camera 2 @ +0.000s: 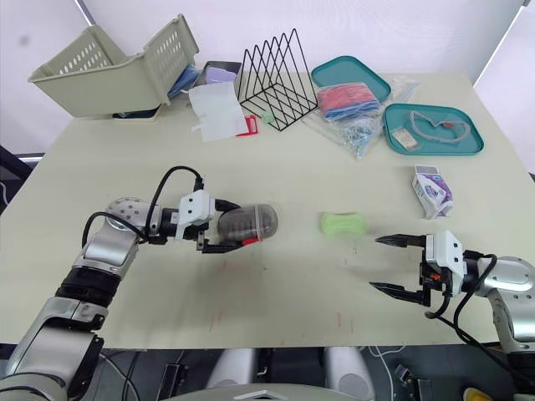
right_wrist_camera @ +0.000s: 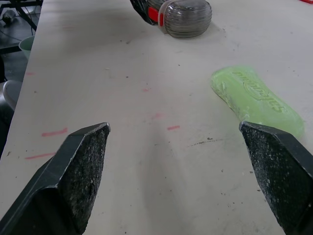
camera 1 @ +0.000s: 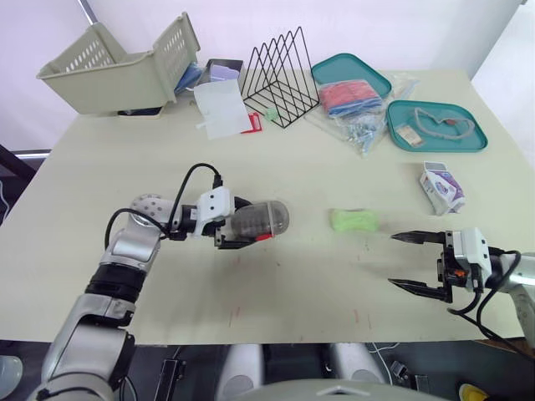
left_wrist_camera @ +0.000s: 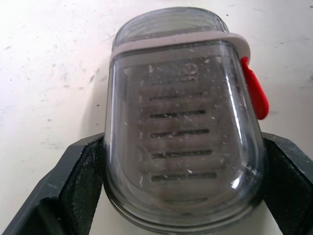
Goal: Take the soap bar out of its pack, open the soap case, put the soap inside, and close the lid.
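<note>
Green soap bar, bare, flat on the beige table, roughly mid-table, between the two grippers. Right gripper to the right of it and slightly nearer, low over the table, pointing left, apart from the bar. Smoky grey translucent soap case just left of the bar with a clear gap, lid shut, gripped by the left gripper from the left. Case at table level; resting on the top or just off it, cannot tell. White and purple soap pack far right, beyond the right gripper, well apart from the bar. Left wrist view: slotted insert visible through the clear wall, pale band round the case, red latch on one side, black pads pressed against both flanks. Right wrist view: raised lettering on the bar, faint red marks on the tabletop, case end-on farther off with red latch showing. Head views: whole layout, plus basket, wire rack and two teal trays along the far edge. Left gripper clamped on the case, fingers spread to its width. Right gripper spread wide, nothing between the fingers, touching nothing.
</note>
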Controlling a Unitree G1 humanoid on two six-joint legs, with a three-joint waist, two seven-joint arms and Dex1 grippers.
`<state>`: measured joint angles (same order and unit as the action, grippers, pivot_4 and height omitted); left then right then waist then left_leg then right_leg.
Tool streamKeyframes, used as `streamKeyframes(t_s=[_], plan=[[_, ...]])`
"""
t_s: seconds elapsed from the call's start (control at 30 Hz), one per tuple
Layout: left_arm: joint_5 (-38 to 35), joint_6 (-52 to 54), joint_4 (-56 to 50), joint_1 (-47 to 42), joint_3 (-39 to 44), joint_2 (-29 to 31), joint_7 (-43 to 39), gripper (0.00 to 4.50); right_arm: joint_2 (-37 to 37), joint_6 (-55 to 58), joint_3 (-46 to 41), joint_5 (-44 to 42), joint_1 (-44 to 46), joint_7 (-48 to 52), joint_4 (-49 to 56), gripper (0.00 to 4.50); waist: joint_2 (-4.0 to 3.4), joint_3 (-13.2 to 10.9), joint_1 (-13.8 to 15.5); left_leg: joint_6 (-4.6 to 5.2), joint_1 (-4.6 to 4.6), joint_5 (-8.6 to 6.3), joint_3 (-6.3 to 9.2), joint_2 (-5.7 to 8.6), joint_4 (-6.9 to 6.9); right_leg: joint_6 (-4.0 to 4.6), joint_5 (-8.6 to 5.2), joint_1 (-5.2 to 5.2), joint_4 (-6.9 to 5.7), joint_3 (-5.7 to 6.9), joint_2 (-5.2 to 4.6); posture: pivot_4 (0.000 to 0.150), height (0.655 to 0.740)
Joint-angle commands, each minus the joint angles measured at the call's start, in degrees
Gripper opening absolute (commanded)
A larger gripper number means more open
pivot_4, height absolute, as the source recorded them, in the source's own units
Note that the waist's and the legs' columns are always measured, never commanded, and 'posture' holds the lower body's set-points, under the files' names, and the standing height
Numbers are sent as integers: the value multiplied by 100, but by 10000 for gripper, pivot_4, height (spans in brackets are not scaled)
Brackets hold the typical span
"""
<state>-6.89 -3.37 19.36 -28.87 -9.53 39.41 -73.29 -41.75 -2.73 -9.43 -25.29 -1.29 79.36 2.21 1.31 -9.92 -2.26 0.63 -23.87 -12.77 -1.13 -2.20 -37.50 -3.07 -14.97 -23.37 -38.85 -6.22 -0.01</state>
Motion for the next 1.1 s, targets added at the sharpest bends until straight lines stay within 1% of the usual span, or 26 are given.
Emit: streamKeyframes(t_s=[0.03, 0.13, 0.47, 0.6, 0.7, 0.77, 0.8, 0.87, 0.93, 0.97, 1.0, 1.1], plan=[[-57, -142, 106, -142, 109, -36, 16, 42490, -59, 23, -28, -146, 25, -21, 136, 44855, 0, 0, 0, 0, 0, 0, 0, 0, 0, 0, 0, 0, 0, 0, 0, 1500, 7400], [-25, -212, 226, -181, 100, -45, -5, 34766, -20, 174, -71, -268, 57, -100, 178, 45000, 0, 0, -1, 0, 0, 0, 0, 0, 0, 0, 0, 0, 0, 0, 0, 1500, 7400], [-23, -492, 472, -343, 97, -115, -5, 34766, 35, 939, -162, -978, 46, -335, 635, 45000, 0, 0, -1, 0, -1, 0, 1, 0, -2, 1, 1, 0, -2, 0, 0, 1500, 7400], [-74, -476, 417, -347, 119, -167, 1, 34766, 23, 874, -128, -951, 10, -294, 647, 45000, 0, 0, 0, 0, -2, 0, 1, 0, -2, 0, 1, 0, -1, 0, 0, 1500, 7400], [-237, -449, 317, -386, 217, -234, -19, 34766, -33, 709, -87, -766, 48, -288, 601, 45000, 0, 0, 0, 0, -2, 0, 1, 0, -2, 0, 1, 0, -2, 0, 0, 1500, 7400], [-365, -474, 116, -400, 281, -286, -44, 34766, -205, 917, 3, -619, 190, -416, 749, 45000, 0, 0, 0, 0, -2, 0, 1, 0, -2, 0, 1, 0, -2, 0, 0, 1500, 7400], [-412, -509, 1, -383, 295, -303, -53, 34766, -292, 1193, 37, -624, 269, -548, 861, 45000, 0, 0, -4, 0, -3, 0, 1, 0, -4, 0, 1, 0, -2, 0, 0, 1500, 7400], [-514, -509, -338, -326, 302, -356, -18, 34766, -447, 2263, 46, -1073, 567, -1014, 1200, 45000, 0, 0, -22, 0, -3, 0, 0, 0, -6, -1, 1, 0, -3, 0, -1, 1500, 7400], [-612, -443, -775, -233, 297, -473, 105, 34766, -620, 3531, 58, -1743, 984, -1529, 1598, 45000, 1, 1, -13, -1, -2, 0, 0, -3, -7, 0, 3, -3, -7, -1, -1, 1500, 7400], [-600, -480, -1046, -162, 235, -575, 199, 34766, -709, 4419, 124, -2170, 1355, -1929, 1729, 45000, 2, 1, -6, -1, -2, 1, 2, -3, -7, 1, 2, -2, -8, 1, 0, 1500, 7400], [-581, -512, -1259, -103, 182, -653, 270, 34766, -763, 5057, 169, -2498, 1638, -2224, 1822, 45000, -1, -1, -24, -1, -3, 0, 9, -4, -7, 2, 2, 0, -7, 4, 3, 1500, 7400], [-458, -602, -1664, 21, 81, -845, 493, 34766, -644, 6866, 103, -3612, 2435, -3314, 1679, 45000, 5, 2, -7, -1, -8, 0, 4, -2, -8, 2, 4, -3, -3, -1, -3, 1500, 7400]])
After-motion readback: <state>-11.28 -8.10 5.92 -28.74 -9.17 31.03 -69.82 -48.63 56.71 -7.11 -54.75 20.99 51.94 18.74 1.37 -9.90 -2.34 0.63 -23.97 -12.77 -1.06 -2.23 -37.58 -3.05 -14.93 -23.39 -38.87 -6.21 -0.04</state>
